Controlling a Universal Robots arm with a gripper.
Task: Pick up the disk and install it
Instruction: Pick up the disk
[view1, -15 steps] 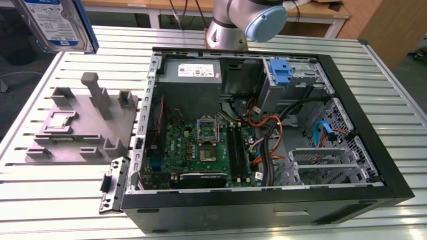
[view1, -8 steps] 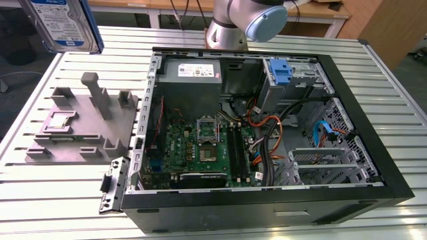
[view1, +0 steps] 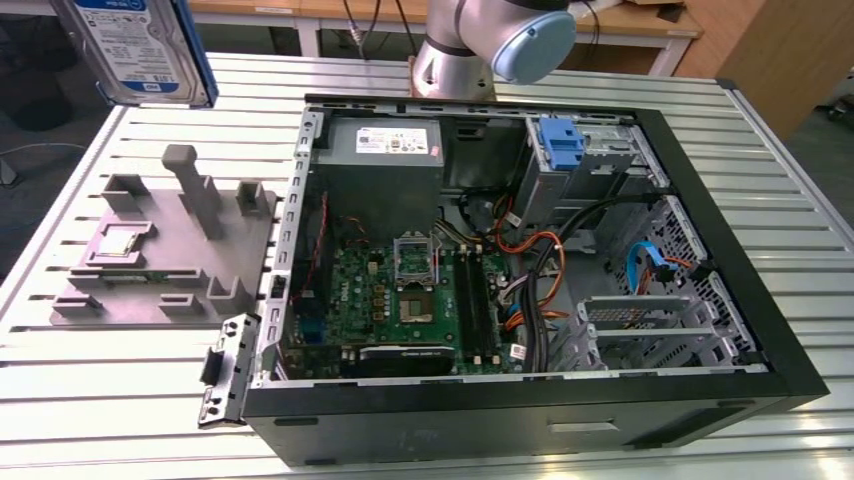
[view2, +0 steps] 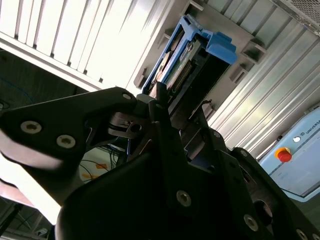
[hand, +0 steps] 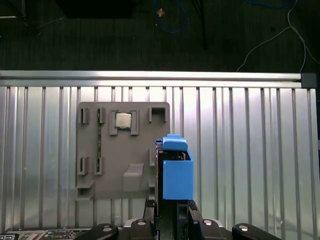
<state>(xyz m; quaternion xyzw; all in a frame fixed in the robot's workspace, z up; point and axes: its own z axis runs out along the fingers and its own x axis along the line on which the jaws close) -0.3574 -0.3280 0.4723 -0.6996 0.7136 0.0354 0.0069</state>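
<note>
Disk (view1: 140, 50) hangs at the exterior view's upper left, label face to the camera. It is above the slatted table (view1: 80, 400) and well apart from the open computer case (view1: 534, 410). My claw (hand: 167, 206) is clamped on it: in the first wrist view the disk stands edge-on between my fingers, over the grey fixture plate (hand: 122, 150). Judgement: carry step, install not begun. To do it well: firm grip, disk square to the blue-handled bay (view1: 566, 148), high enough to clear the case wall and the cables (view1: 534, 265). The exterior view alone gives the label and the gap to the case. The first wrist view gives the small chip (hand: 123, 121) seated in the plate. The second wrist view gives the disk's circuit-board edge; how deep my fingers bite is probably masked by my own housing.
</note>
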